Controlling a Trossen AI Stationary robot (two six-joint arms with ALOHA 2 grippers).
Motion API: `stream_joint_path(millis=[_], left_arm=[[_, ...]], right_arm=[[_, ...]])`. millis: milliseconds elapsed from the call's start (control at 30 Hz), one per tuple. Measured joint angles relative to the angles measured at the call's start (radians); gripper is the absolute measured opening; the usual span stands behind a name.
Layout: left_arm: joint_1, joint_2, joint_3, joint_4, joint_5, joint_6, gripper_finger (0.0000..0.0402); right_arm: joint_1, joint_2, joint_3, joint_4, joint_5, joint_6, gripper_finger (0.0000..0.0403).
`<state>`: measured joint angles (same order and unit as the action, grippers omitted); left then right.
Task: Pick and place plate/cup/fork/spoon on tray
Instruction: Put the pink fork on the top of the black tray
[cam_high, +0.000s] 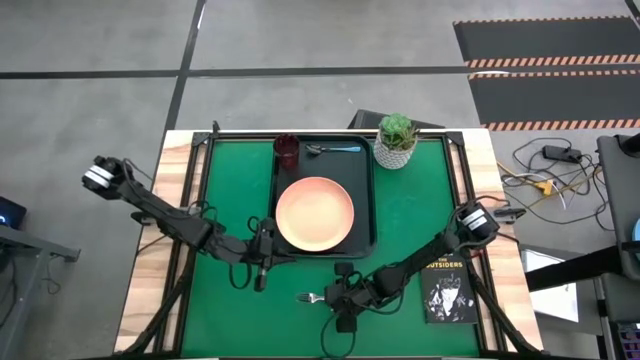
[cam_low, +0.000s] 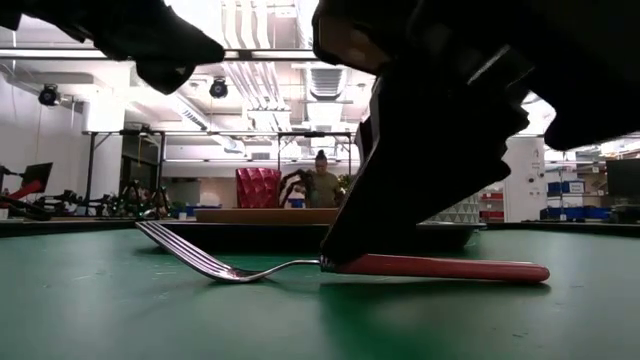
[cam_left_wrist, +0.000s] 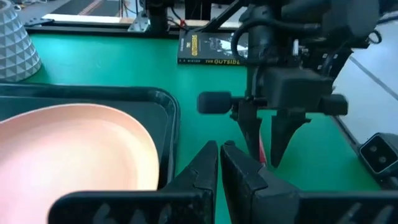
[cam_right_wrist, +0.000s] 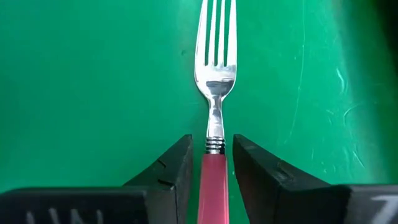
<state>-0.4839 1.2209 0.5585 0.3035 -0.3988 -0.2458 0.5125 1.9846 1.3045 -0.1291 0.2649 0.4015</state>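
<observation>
The right gripper (cam_right_wrist: 211, 171) is down on the green counter (cam_high: 420, 215), and its two dark fingers (cam_right_wrist: 171, 174) stand on either side of the fork (cam_right_wrist: 212, 93), right at the top of the pink handle where it meets the metal neck. The fingers are close against the handle, one per side, with the tines reaching out ahead of the fingertips; they look all but closed on it, yet whether they truly squeeze it cannot be told. In the low view the fork (cam_low: 340, 265) lies flat on the counter, tines curving up at one end, and the dark gripper comes down onto the handle near its neck. From above, the fork (cam_high: 312, 297) sits just beyond the near edge of the tray (cam_high: 283, 205), apart from it. The plate (cam_high: 314, 213) lies in the tray's middle, with the cup (cam_high: 286, 150) in one far corner and the spoon (cam_high: 335, 149) beside it along the far rim. The left gripper (cam_left_wrist: 220, 163) hovers by the tray's near corner, fingers (cam_left_wrist: 196, 174) shut together with nothing between them, pointing toward the right gripper. A white pot with a plant (cam_high: 397, 140) stands just outside the tray's far corner, and a black book (cam_high: 447, 290) lies beside the right arm.
</observation>
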Motion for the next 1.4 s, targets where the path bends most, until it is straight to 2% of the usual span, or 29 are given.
stream_joint_path(millis=[267, 567, 700, 833, 1033, 1200, 1400], left_arm=[[0.000, -0.029, 0.000, 0.003, 0.000, 0.003, 0.0002], [0.000, -0.029, 0.000, 0.002, 0.000, 0.001, 0.0001], [0.000, -0.029, 0.000, 0.002, 0.000, 0.001, 0.0001], [0.000, -0.029, 0.000, 0.002, 0.000, 0.001, 0.0002], [0.000, -0.029, 0.000, 0.002, -0.060, 0.000, 0.0001], [0.000, -0.029, 0.001, 0.005, -0.087, 0.000, 0.0002], [0.000, -0.030, 0.002, 0.029, -0.096, 0.040, 0.0001]], right_arm=[[-0.002, 0.001, -0.024, 0.007, -0.002, 0.017, 0.0080], [-0.029, -0.003, -0.111, 0.186, -0.073, 0.012, 0.0084], [-0.035, -0.003, -0.126, 0.223, -0.092, 0.006, 0.0065], [-0.041, -0.003, -0.126, 0.224, -0.109, 0.007, 0.0031], [-0.047, -0.019, -0.125, 0.210, -0.123, -0.033, 0.0030], [-0.064, -0.094, -0.118, 0.106, -0.141, -0.081, 0.0030], [-0.087, -0.230, -0.118, 0.032, -0.255, -0.177, 0.0030]])
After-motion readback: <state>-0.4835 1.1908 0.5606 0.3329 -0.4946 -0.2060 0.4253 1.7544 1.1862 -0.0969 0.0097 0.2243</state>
